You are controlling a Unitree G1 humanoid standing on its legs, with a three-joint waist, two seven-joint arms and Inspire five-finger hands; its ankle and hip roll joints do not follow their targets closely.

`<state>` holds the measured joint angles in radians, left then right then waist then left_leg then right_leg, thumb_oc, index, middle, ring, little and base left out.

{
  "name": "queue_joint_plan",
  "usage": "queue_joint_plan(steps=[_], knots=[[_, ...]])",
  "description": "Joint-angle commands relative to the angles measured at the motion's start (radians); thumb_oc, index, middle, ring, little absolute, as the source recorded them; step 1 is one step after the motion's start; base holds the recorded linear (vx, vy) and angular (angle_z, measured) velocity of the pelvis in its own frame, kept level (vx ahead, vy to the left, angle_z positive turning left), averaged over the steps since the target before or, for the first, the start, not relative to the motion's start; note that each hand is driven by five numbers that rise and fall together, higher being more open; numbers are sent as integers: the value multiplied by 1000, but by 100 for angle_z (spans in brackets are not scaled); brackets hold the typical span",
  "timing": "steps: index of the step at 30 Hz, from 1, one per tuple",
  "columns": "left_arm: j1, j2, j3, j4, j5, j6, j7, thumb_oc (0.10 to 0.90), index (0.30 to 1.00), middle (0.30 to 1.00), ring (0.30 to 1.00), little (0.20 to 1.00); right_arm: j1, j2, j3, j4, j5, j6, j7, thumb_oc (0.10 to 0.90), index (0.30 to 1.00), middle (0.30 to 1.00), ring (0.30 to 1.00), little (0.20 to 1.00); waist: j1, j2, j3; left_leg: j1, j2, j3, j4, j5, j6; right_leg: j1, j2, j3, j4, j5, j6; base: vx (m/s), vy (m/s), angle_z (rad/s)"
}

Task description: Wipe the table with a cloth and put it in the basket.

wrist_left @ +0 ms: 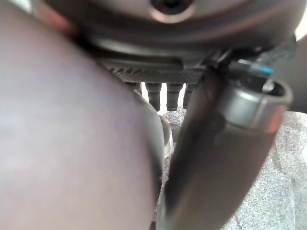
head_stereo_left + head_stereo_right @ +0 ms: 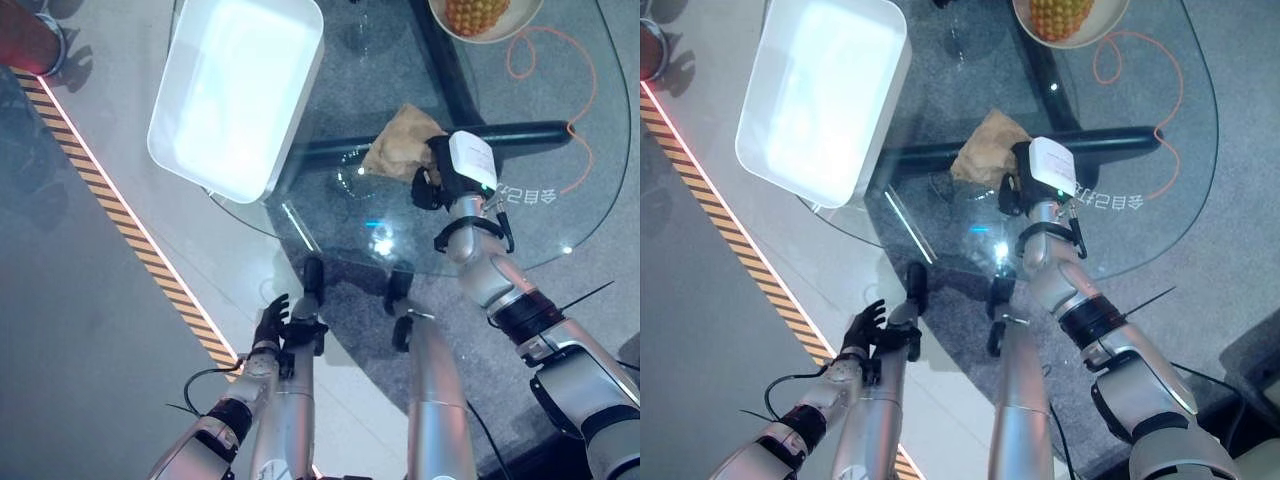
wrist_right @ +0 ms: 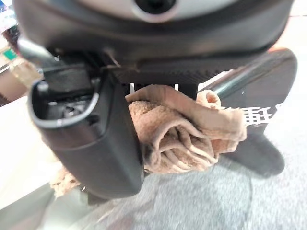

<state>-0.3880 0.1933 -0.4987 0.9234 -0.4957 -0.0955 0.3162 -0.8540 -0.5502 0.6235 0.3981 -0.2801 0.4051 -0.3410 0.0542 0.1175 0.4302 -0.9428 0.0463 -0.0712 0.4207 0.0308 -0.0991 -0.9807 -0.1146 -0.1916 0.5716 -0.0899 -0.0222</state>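
One tan cloth (image 2: 402, 141) lay bunched on the glass table (image 2: 560, 215), pinched between the thumb and fingers of the right hand (image 2: 447, 172), presumably for wiping. Crumpled, it showed no clear long axis. The white basket (image 2: 236, 92) sat nearby. The left hand (image 2: 270, 322) hung low, fingers relaxed, idle.
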Motion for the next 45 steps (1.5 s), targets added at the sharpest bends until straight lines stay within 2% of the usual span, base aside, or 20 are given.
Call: queue_joint_plan(steps=[1, 14, 20, 25, 37, 45], knots=[[63, -22, -51, -7, -2, 7, -6, 800, 900, 900, 900, 900, 8, 310, 255, -122, 144, -208, 260, 100, 300, 300, 300, 200, 70, -46, 90, -34, -108, 91, 64, -59, 117, -10, -31, 31, -84, 95, 69, 0, 0, 0], [51, -16, -52, -13, -20, 10, -3, 800, 900, 900, 900, 900, 13, 311, 270, -159, 157, -199, 307, 100, 300, 300, 300, 200, 74, -57, 90, -36, -108, 88, 60, -56, 121, -8, -30, 26, -86, 97, 71, 0, 0, 0], [52, -16, -52, -5, -19, 3, -5, 800, 900, 900, 900, 900, 12, 319, 274, -160, 178, -221, 325, 100, 300, 300, 300, 200, 79, -57, 90, -46, -109, 87, 62, -55, 123, -16, -32, 23, -83, 98, 73, 0, 0, 0], [54, -11, -49, 9, -16, -17, -18, 800, 900, 900, 900, 900, 10, 332, 286, -173, 218, -241, 382, 100, 300, 300, 300, 200, 83, -60, 90, -45, -112, 85, 55, -51, 124, -15, -31, 18, -89, 101, 74, -2, 3, 5], [64, 18, -35, 43, -4, -56, -62, 800, 900, 900, 900, 900, 17, 340, 324, -169, 256, -225, 504, 100, 300, 300, 300, 200, 91, -64, 90, -47, -106, 91, 59, -55, 123, -11, -39, 0, -91, 103, 75, 0, 0, 0], [77, 37, -20, 63, -1, -90, -99, 800, 900, 900, 900, 900, 14, 319, 349, -153, 252, -179, 614, 100, 300, 300, 300, 200, 91, -64, 90, -45, -102, 94, 55, -55, 118, -12, -40, 0, -97, 106, 76, 0, 0, 0]])
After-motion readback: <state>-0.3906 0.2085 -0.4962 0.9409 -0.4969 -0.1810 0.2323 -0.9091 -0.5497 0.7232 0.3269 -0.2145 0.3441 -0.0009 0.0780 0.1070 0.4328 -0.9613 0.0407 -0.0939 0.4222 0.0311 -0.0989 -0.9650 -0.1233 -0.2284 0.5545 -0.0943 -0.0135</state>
